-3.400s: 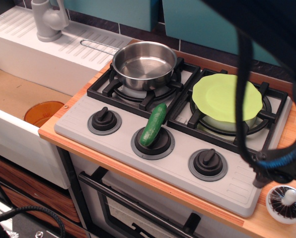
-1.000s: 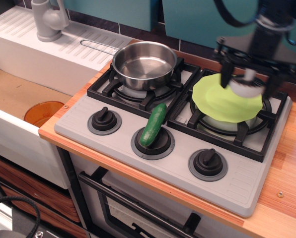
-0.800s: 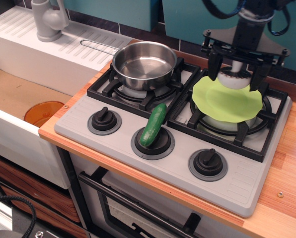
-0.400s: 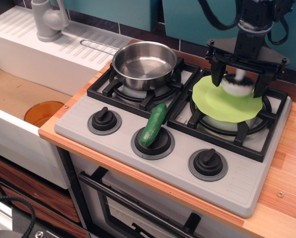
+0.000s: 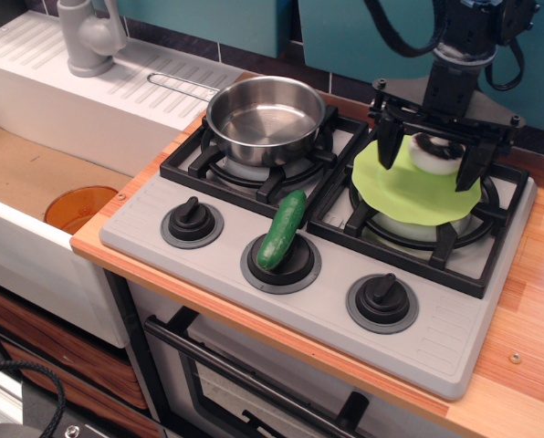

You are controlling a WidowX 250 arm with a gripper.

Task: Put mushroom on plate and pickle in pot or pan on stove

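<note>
The white mushroom (image 5: 436,153) lies on the lime-green plate (image 5: 395,190), which sits on the right burner of the grey stove (image 5: 219,266). My gripper (image 5: 431,157) hangs right over the plate, its black fingers spread on either side of the mushroom with a gap on the left side; it looks open. The dark-green pickle (image 5: 282,229) lies across the middle knob, pointing toward the back. The steel pot (image 5: 266,109) stands empty on the back left burner.
Three black knobs line the stove front, the left knob (image 5: 192,222) and the right knob (image 5: 382,301) bare. An orange disc (image 5: 80,208) lies in the sink at left, with a grey faucet (image 5: 88,36) behind. Wooden counter (image 5: 528,301) runs along the right.
The mushroom was carried from the counter at lower right up to the plate. In the last half second the fingers spread slightly and the mushroom now rests on the plate.
</note>
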